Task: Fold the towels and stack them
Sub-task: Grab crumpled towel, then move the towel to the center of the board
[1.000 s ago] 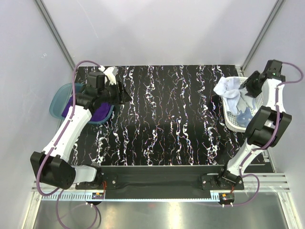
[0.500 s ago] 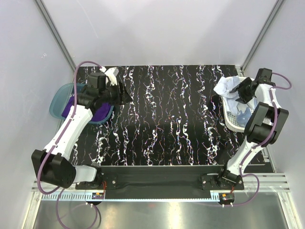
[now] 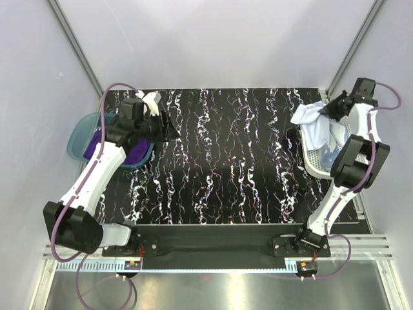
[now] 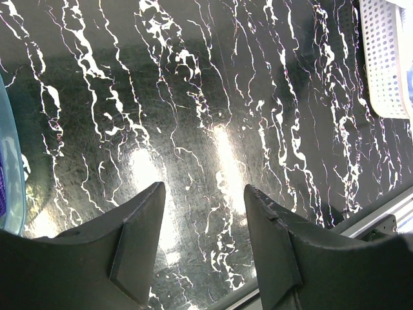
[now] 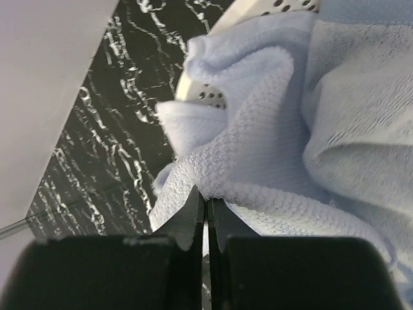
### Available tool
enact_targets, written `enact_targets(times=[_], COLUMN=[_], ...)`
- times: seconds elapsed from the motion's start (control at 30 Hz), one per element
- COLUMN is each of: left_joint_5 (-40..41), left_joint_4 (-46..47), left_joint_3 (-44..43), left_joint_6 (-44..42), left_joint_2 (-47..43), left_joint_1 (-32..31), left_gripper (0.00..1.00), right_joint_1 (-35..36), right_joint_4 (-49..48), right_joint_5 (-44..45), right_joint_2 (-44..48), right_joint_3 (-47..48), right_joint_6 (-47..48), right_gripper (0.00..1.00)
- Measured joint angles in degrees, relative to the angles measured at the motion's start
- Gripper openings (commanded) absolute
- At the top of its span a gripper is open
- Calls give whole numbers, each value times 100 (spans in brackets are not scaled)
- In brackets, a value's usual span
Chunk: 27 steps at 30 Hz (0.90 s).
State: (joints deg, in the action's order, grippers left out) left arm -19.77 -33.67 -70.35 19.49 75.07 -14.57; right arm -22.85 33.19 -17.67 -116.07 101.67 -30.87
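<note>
A white towel (image 3: 310, 121) hangs crumpled over the far rim of the white mesh basket (image 3: 311, 163). My right gripper (image 3: 330, 111) is shut on a fold of it. In the right wrist view the jaws (image 5: 206, 201) stand pressed together, pinching the waffle-textured towel (image 5: 284, 142). A light blue towel (image 3: 330, 156) lies lower in the basket. The purple towel (image 3: 133, 151) rests in the teal tray (image 3: 79, 134) at the left. My left gripper (image 3: 169, 132) hovers beside that tray, open (image 4: 203, 188) with only bare tabletop between its fingers.
The black marbled table (image 3: 219, 161) spans the space between tray and basket. The enclosure's white walls stand close behind and beside both arms. In the left wrist view the basket's corner (image 4: 384, 58) shows at top right and the tray's rim (image 4: 11, 194) at the left edge.
My right gripper has shut on the white towel and drawn back toward the far right corner, pulling the cloth up. The left arm has not moved.
</note>
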Motion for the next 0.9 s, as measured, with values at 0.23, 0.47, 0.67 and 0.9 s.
enact_targets(times=[0.23,0.47,0.67,0.9], left_joint_5=[42,223,378,706], left_joint_4=[-155,-181,-262,-396], left_joint_3=[-157,-551,-605,-42], left_joint_6=[7,116,186,190], left_joint_2=[-9,-474,-918,-1285], left_joint_1=[0,0,0,0], left_gripper=[58,60,61,62], right_joint_1=[184,1574,2747,3974], right_joint_4=[1104,1405,157,-1147], right_joint_5=[-365,-1095,-2083,-2127], right_joint_2=[651,1504,3501,3740], right_joint_3=[1233,3252,505,-3729], right_joint_6=[85,52,-501,-516], right_gripper=[0,0,6,18])
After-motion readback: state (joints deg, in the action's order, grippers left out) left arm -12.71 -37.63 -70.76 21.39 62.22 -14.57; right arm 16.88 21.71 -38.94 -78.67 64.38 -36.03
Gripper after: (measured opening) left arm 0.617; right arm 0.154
